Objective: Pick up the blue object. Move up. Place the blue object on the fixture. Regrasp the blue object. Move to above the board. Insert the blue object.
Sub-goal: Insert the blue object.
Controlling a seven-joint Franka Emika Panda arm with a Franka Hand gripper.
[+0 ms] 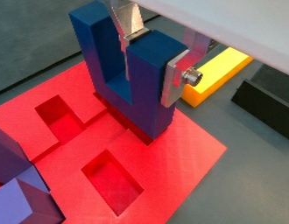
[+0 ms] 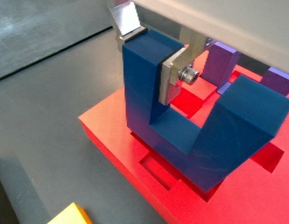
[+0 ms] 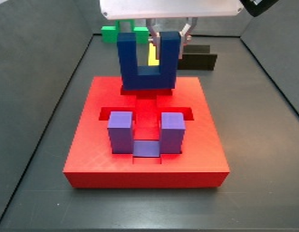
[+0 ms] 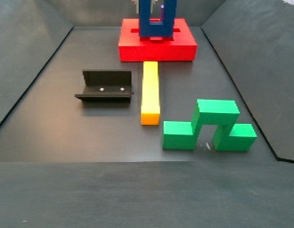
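The blue object (image 1: 135, 83) stands with its two prongs up and its base down at the top of the red board (image 1: 171, 166). My gripper (image 1: 153, 52) is shut on one prong, a silver finger (image 1: 179, 74) pressed flat against each side. Both wrist views show this grip; my gripper (image 2: 151, 52) holds the right prong of the blue object (image 2: 211, 131), seen from the near end of the board. In a side view my gripper (image 3: 170, 41) holds the blue object (image 3: 149, 72) over the far end of the board (image 3: 146, 159). The black fixture (image 4: 108, 87) stands bare on the floor, away from the board (image 4: 185, 49).
A paler purple U-shaped block (image 3: 146, 131) sits in the board's near recess. Open cut-outs (image 1: 112, 179) lie beside the blue object. A yellow bar (image 4: 150, 91) lies between board and green stepped block (image 4: 209, 125). Dark walls ring the floor.
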